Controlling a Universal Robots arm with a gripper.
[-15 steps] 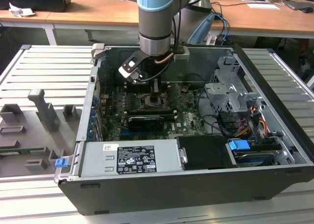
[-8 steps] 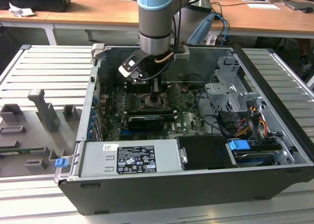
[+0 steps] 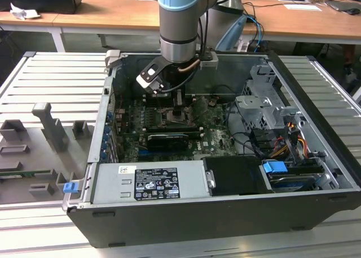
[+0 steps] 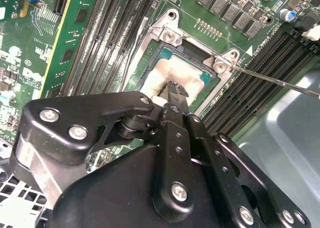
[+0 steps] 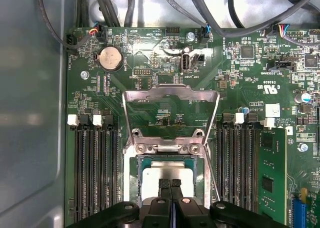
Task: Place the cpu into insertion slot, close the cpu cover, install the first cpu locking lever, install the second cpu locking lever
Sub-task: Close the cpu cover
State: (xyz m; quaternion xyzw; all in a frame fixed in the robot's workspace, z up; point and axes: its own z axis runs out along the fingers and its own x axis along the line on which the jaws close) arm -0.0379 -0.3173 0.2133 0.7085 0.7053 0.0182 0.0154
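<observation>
Nearest the lens in the second wrist view: the gripper (image 4: 176, 91), its black linkage in front, fingers pressed together with nothing pinched between them. The tips sit on or just above the cpu (image 4: 180, 71); I cannot tell which. In the first wrist view the cpu lies flat in the socket on the motherboard (image 5: 150, 63). The cpu cover (image 5: 170, 93) is swung open on its hinge. One thin locking lever (image 5: 211, 174) stands free beside the socket. In the exterior view, the arm (image 3: 179, 21) reaches down into the open computer case (image 3: 197, 218).
</observation>
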